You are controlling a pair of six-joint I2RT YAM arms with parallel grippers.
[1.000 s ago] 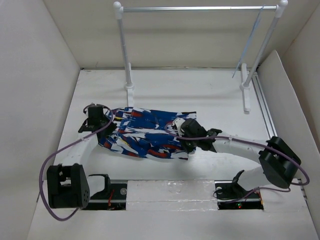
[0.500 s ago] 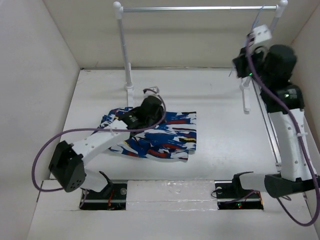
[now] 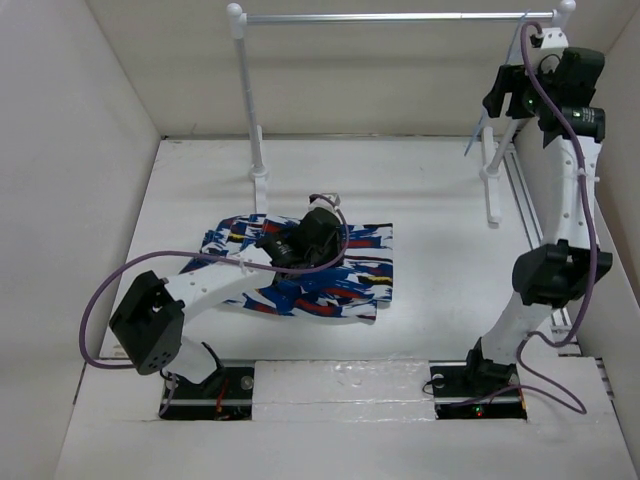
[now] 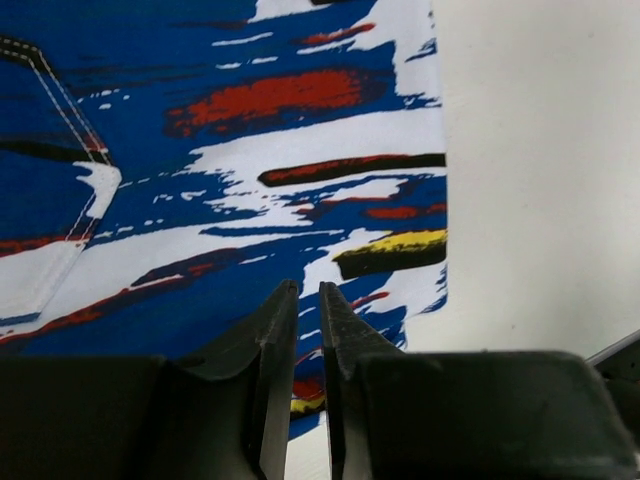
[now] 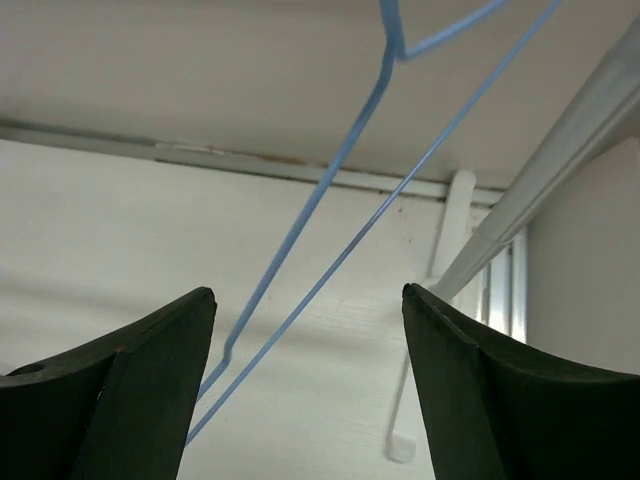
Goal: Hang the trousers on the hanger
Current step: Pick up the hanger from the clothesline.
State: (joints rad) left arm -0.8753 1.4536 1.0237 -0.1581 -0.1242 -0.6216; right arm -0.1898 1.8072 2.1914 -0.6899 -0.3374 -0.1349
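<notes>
The trousers (image 3: 357, 272) are laid flat on the table (image 3: 440, 220), near and a little to the left. The left gripper (image 4: 308, 292) is held over them close to one edge, its fingers almost together with no cloth between them. The hanger (image 5: 319, 185) is hung on the rail (image 3: 390, 17) at the far right, and the right gripper (image 5: 308, 290) is raised to it with fingers wide apart, the wires being seen between them untouched.
</notes>
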